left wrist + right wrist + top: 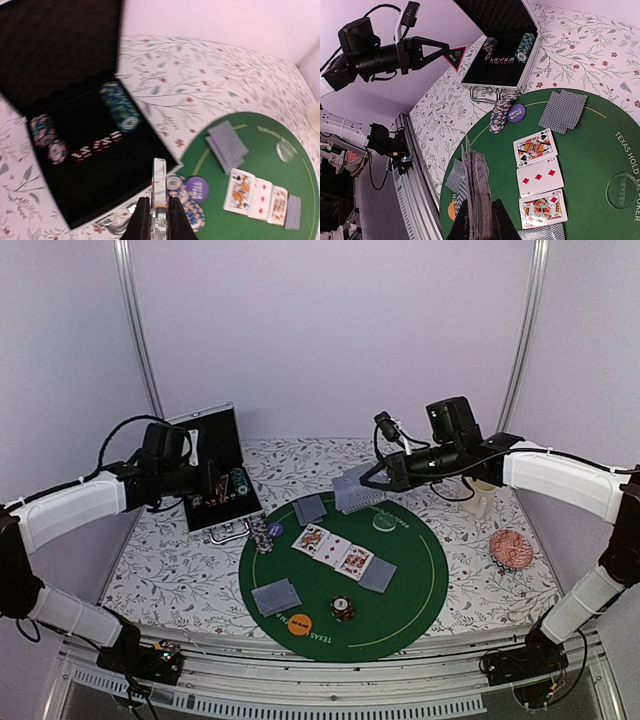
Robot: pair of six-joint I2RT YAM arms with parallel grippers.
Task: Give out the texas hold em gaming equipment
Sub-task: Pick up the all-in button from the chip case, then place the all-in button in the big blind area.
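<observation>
card deck (476,180): lower end cut by edge | triangle marker (159,185): face in view

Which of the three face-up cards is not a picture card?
The middle card, a three of diamonds; the two outer cards show court figures.

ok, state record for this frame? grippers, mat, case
left gripper: shut on triangle marker, by the case
right gripper: shut on deck, over the mat's far edge
mat: three face-up cards in a row at centre
near edge: orange disc, chip stack
far side: clear disc
case: open, chips inside
</observation>
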